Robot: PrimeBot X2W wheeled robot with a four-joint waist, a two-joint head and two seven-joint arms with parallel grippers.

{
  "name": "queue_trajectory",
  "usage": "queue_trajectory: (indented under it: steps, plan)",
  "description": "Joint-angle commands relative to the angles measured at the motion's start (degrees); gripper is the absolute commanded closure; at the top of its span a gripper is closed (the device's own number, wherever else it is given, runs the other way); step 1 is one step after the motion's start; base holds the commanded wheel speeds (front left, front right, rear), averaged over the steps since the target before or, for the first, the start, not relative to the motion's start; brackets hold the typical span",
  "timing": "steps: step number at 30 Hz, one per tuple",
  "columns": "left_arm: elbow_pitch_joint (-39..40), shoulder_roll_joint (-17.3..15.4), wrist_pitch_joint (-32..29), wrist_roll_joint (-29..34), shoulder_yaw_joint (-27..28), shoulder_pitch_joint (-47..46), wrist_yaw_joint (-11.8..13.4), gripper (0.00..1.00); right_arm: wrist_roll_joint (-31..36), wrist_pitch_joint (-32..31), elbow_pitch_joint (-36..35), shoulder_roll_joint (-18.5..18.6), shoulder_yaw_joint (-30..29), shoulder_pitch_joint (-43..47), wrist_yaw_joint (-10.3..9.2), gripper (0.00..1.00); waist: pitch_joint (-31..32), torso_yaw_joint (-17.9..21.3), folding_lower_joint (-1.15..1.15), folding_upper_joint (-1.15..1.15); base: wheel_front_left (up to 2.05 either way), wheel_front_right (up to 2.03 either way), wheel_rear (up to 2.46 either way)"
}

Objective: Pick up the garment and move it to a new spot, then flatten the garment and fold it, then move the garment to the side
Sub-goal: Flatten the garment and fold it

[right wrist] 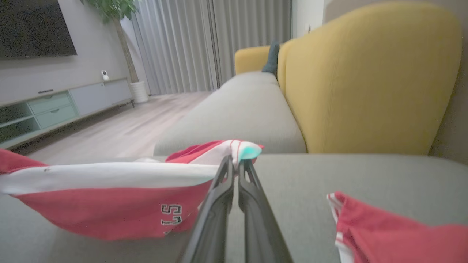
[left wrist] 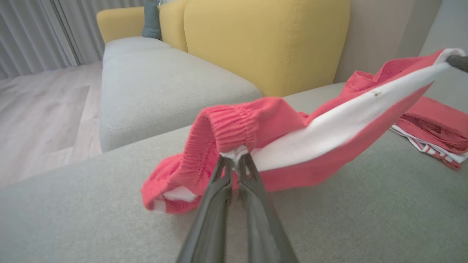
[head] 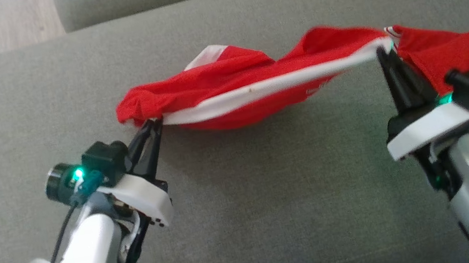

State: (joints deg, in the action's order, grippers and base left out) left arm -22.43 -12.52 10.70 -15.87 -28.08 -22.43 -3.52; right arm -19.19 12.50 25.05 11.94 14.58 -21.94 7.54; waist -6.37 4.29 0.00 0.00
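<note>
Jaws pinch both ends of the garment, stretched over the cushion

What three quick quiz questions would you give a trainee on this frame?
1. True or false: the left gripper and the right gripper are both shut on the red garment.
2. The garment's white stripe between them is: A) stretched in the air, B) bunched in a ball, C) knotted.
3. Fill in: the other red cloth lies on the grey cushion at the robot's ____ side.
Key: 1 true; 2 A; 3 right.
</note>
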Motion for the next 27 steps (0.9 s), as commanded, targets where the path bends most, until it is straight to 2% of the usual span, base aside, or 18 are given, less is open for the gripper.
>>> queue_trajectory:
  steps: [1, 7, 13, 19, 24, 27]
  plan:
    - [2.87, -2.22, -0.39, -0.03, 2.29, -2.64, 0.16, 1.0, -0.51, 0.65, -3.01, 0.96, 0.9, -2.65, -0.05, 1.0, 1.24, -0.32, 0.0, 0.0, 0.0, 0.0, 0.0]
    - [10.36, -4.93, -6.11, -1.79, 3.02, -5.03, -0.97, 1.0, -0.79, -2.25, -8.07, 2.84, 1.0, -4.38, -0.05, 1.0, 5.08, -0.98, 0.0, 0.0, 0.0, 0.0, 0.0]
    - [17.7, -7.13, -11.39, -3.98, 4.83, -8.42, -1.24, 1.0, -1.48, -5.51, -12.1, 2.51, 0.86, -6.42, -0.05, 1.0, 7.86, -1.47, 0.0, 0.0, 0.0, 0.0, 0.0]
    - [23.78, -6.91, -14.51, -6.04, 7.27, -8.36, 1.74, 1.0, -0.82, -7.92, -17.24, 0.57, -0.45, -5.27, -0.05, 1.0, 9.68, -2.24, 0.0, 0.0, 0.0, 0.0, 0.0]
    - [27.49, -5.76, -15.39, -8.8, 11.08, -4.4, 6.64, 1.0, 0.5, -11.06, -21.05, -3.18, -5.79, -1.42, -0.05, 1.0, 10.25, -2.87, 0.0, 0.0, 0.0, 0.0, 0.0]
    - [29.01, -5.48, -16.37, -10.3, 11.82, -3.17, 7.39, 1.0, 0.83, -13.21, -23.0, -4.22, -6.39, -0.26, -0.05, 1.0, 9.58, -3.07, 0.0, 0.0, 0.0, 0.0, 0.0]
